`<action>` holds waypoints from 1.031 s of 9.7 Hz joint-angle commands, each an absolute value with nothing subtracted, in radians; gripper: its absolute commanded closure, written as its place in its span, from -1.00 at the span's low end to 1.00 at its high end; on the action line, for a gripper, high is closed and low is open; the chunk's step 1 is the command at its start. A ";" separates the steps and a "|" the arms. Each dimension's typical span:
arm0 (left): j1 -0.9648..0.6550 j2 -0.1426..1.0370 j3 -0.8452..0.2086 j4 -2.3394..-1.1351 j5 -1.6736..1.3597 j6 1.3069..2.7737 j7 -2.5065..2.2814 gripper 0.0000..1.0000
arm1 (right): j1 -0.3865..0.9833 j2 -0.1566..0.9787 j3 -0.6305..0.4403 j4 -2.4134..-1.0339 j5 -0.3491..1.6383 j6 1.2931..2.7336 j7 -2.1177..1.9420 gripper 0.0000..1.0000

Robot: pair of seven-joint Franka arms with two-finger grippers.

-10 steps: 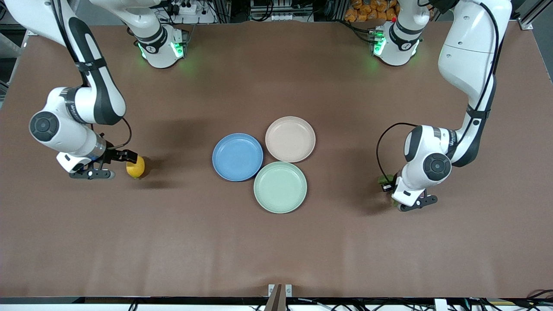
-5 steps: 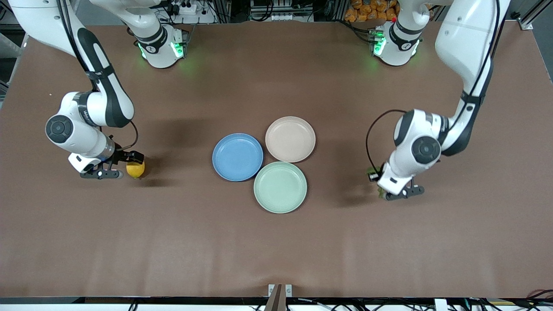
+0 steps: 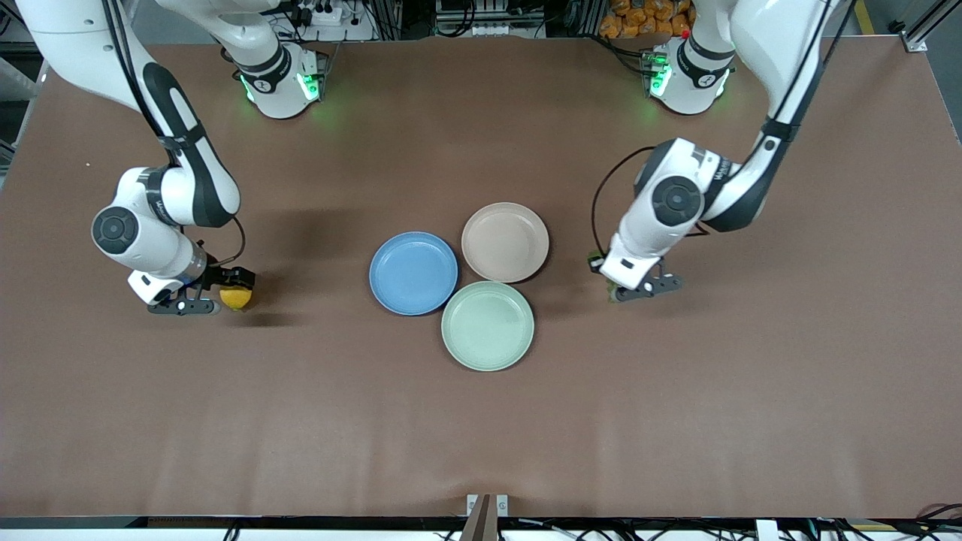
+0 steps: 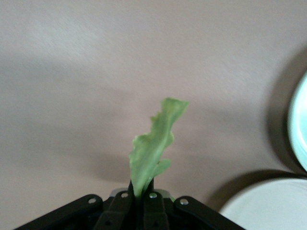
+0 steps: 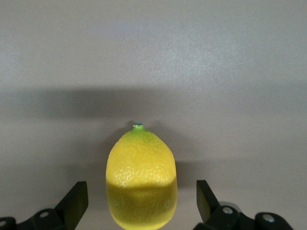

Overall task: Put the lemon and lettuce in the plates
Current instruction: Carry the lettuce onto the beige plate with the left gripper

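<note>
The yellow lemon [image 3: 236, 298] [image 5: 141, 179] lies on the table toward the right arm's end. My right gripper [image 3: 223, 293] [image 5: 141, 203] is open and low around it, with a finger on each side of the fruit and a gap on both. My left gripper [image 3: 618, 288] [image 4: 139, 194] is shut on the stalk end of the green lettuce [image 4: 153, 146], over bare table beside the beige-pink plate [image 3: 505, 242]. The leaf sticks out past the fingertips and is almost hidden under the hand in the front view. The blue plate [image 3: 413, 273] holds nothing, and neither does the beige-pink one.
A mint-green plate [image 3: 488, 325] touches the other two and lies nearest the front camera. Pale plate rims [image 4: 261, 208] show at the edge of the left wrist view. Both arm bases [image 3: 282, 83] stand along the table's back edge.
The left arm has carried the lettuce up and across toward the beige-pink plate. The right gripper has slid farther in around the lemon, still open.
</note>
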State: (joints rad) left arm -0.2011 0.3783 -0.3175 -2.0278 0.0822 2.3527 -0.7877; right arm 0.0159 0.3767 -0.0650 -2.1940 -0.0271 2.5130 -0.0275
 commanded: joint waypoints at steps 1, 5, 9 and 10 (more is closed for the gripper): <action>-0.268 0.368 -0.334 -2.037 0.086 2.355 -0.936 1.00 | 0.005 0.403 -0.060 -2.200 -0.021 2.555 -0.041 -1.00; -0.417 0.417 -0.344 -1.965 0.083 2.355 -1.170 1.00 | -0.006 0.431 -0.060 -2.200 -0.021 2.591 -0.055 -1.00; -0.488 0.486 -0.344 -1.928 0.081 2.356 -1.216 1.00 | -0.006 0.449 -0.060 -2.200 -0.021 2.611 -0.055 -1.00; -0.503 0.498 -0.342 -1.922 0.084 2.356 -1.229 1.00 | -0.006 0.456 -0.060 -2.200 -0.021 2.621 -0.055 -1.00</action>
